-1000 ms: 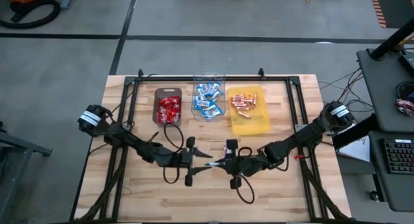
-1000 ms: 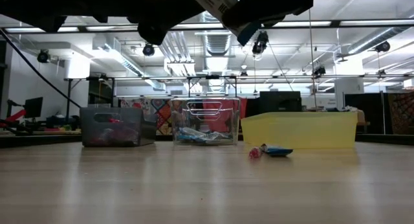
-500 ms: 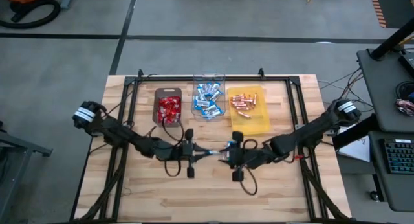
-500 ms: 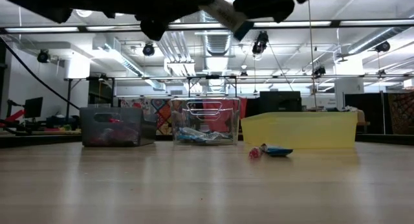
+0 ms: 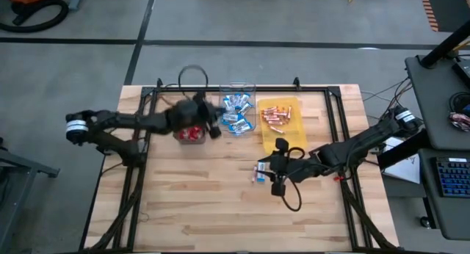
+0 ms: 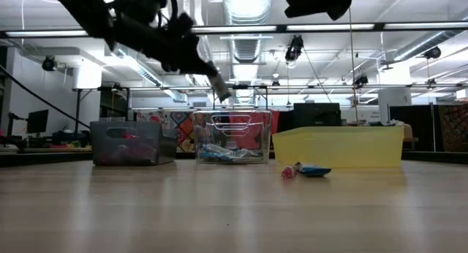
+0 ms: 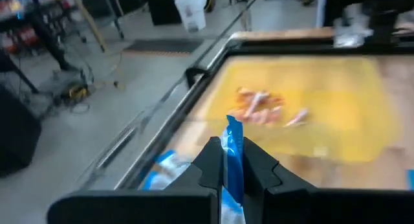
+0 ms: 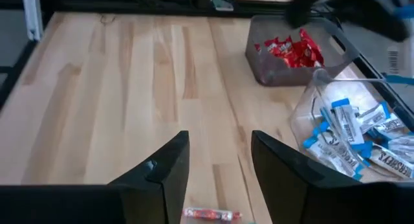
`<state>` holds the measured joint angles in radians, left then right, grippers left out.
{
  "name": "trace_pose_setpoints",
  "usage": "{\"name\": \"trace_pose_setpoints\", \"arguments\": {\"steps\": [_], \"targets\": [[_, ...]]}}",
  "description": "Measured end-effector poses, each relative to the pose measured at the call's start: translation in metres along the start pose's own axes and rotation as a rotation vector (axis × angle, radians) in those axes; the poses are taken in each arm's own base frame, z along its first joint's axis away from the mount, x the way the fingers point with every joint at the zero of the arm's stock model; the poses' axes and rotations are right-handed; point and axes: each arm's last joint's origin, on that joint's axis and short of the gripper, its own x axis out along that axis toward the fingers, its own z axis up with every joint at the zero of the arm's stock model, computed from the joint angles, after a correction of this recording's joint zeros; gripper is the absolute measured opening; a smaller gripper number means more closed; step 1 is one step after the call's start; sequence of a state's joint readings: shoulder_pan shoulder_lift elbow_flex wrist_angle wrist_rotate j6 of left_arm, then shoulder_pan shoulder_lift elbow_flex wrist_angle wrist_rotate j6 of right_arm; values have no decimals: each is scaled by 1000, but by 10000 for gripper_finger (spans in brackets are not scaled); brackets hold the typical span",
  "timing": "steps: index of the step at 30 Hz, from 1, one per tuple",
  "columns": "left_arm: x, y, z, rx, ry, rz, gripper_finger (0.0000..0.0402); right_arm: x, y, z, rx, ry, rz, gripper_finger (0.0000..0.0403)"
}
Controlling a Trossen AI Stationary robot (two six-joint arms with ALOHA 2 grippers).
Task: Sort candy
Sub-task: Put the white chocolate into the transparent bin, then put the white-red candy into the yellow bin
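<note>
Since a second ago, the left hand [image 7: 226, 175] swung from mid-surface toward the rear trays, clamped on a blue-and-white bar [image 7: 233, 160]. Right hand [image 8: 217, 179] gapes empty above a copper stick [image 8: 210, 215]. Releasing early risks missing the clear tray [image 5: 236, 113].

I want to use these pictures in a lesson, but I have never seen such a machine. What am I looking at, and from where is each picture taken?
Two dark robot arms work at a wooden table. One picture looks straight down, one looks level across the tabletop, and two come from cameras on the arms' wrists. At the far edge stand three trays: a dark tray with red sweets, a clear tray with blue-and-white bars, and a yellow tray with coppery sticks. The left tool is shut on a blue-and-white bar, up near the trays. The right tool is open, low over the table, with a reddish sweet lying just below it.
</note>
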<state>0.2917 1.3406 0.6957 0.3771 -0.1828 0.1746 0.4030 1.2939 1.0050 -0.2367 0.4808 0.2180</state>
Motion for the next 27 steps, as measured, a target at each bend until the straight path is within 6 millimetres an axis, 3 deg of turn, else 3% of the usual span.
{"name": "trace_pose_setpoints", "arguments": {"steps": [5,10,19,27], "targets": [[23,52,-10,-42,69,-17,2,11,2,-6,-21,34,-14,161],[51,78,-13,35,190,-20,6,22,3,-12,-23,68,-30,166],[91,96,-12,107,315,-36,83,27,3,-16,7,102,-33,166],[96,87,0,132,373,-101,131,26,2,-19,28,124,-41,167]]}}
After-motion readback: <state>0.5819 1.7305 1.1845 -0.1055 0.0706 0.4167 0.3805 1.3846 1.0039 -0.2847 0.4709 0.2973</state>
